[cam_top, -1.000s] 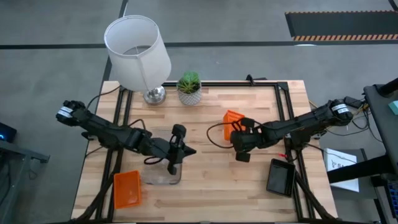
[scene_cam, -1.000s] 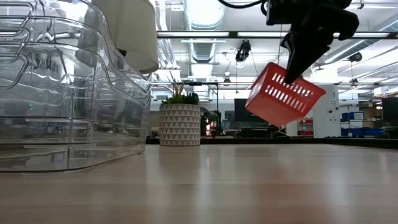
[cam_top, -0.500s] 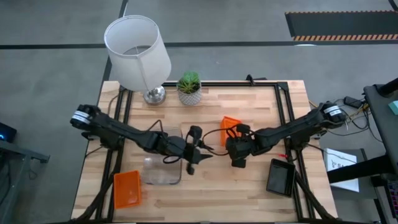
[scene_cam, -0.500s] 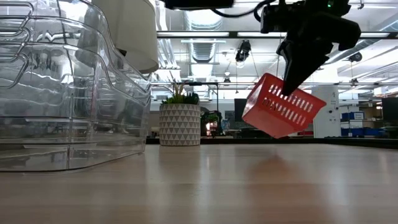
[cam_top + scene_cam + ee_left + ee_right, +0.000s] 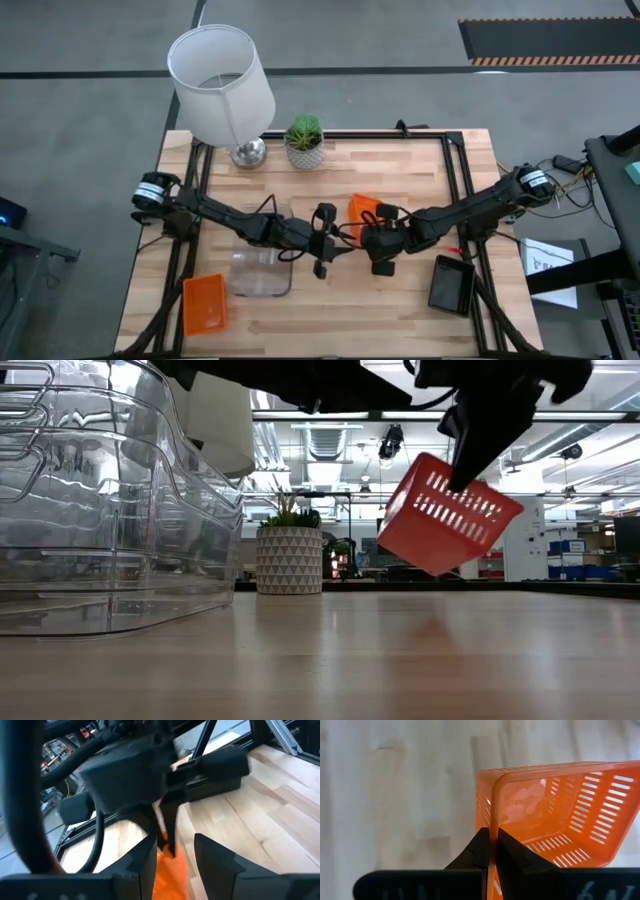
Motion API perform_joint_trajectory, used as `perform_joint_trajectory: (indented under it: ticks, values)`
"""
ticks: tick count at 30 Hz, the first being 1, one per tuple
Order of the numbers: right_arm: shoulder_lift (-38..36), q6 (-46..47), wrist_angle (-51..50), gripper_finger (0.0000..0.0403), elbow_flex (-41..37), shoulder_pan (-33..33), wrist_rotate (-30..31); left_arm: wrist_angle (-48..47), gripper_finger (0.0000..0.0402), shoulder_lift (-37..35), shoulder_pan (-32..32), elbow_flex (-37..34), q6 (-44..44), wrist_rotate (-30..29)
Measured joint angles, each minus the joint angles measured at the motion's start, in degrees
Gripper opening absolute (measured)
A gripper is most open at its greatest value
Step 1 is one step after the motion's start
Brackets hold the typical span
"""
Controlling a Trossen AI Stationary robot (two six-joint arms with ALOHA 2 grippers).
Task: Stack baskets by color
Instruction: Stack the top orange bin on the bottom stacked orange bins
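Note:
An orange basket hangs over the middle of the table, with my right gripper shut on it. My left gripper reaches in from the table's left. It is open, and a corner of that basket shows between its fingers; whether they touch it I cannot tell. A stack of clear baskets rests on its base left of centre. A second orange basket lies at the near left. A black basket lies at the near right. My right gripper pinches the orange basket's side wall at its rim, close to a corner, one finger inside the basket and one outside. The fingers slant down from the table's right. The basket hangs tilted below them, clear of the table.
A white lamp and a white plant pot with green leaves stand at the far edge. Black frame rails run along the table's sides. Bare wood lies between the clear stack and the black basket.
My left gripper has left the clear stack, gone toward the table's right and sunk a little, ending beside the hanging orange basket. My right gripper has carried that basket a short way toward the table's left and near edge; it stays tilted and clear of the table.

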Motion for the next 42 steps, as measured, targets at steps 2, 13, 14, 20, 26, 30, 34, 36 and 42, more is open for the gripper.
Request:
perform_joint_trajectory:
  ticks: [2, 13, 14, 20, 26, 30, 34, 36, 42]
  values:
    - [0.0, 0.5, -0.3, 0.0009, 0.6, 0.7, -2.0, 0.1, 0.0115, 0.0, 0.1, 0.0, 0.0, 0.2]
    - [-0.2, 10.9, -4.4, 0.0009, 2.0, 3.0, -6.2, 0.0, 0.0123, 0.2, 0.2, 0.2, -0.1, 8.4]
    - [-0.2, 10.9, -4.4, 0.0009, 1.9, 3.0, -6.3, 0.0, 0.013, 0.2, 0.2, 0.2, 0.0, 8.8]
    - [-0.3, 10.8, -4.2, 0.0009, 1.9, 2.9, -6.3, 0.0, 0.0203, 0.2, 0.8, 0.2, 1.2, 10.5]
    - [-0.2, -4.6, -3.5, 0.0009, 0.7, 5.7, -6.3, 0.0, 0.0228, 1.5, 0.8, 0.1, 3.3, 12.0]
    - [-0.2, -12.3, -2.9, 0.0009, 0.1, 7.6, -6.8, 1.2, 0.0228, 2.8, 1.0, 0.1, 4.9, 15.8]
    - [-0.2, -8.2, 0.6, 0.0009, 0.1, 6.4, -5.0, 3.3, 0.0228, 4.1, 2.1, 0.1, 4.6, 17.0]
    - [-0.2, -5.6, 1.7, 0.0009, 0.1, 5.6, -5.0, 4.1, 0.0228, 4.8, 2.6, 0.2, 4.6, 17.2]
    - [-0.2, -3.5, 1.9, 0.0009, 0.1, 5.3, -5.0, 5.5, 0.0228, 7.0, 3.4, 0.9, 4.5, 17.3]
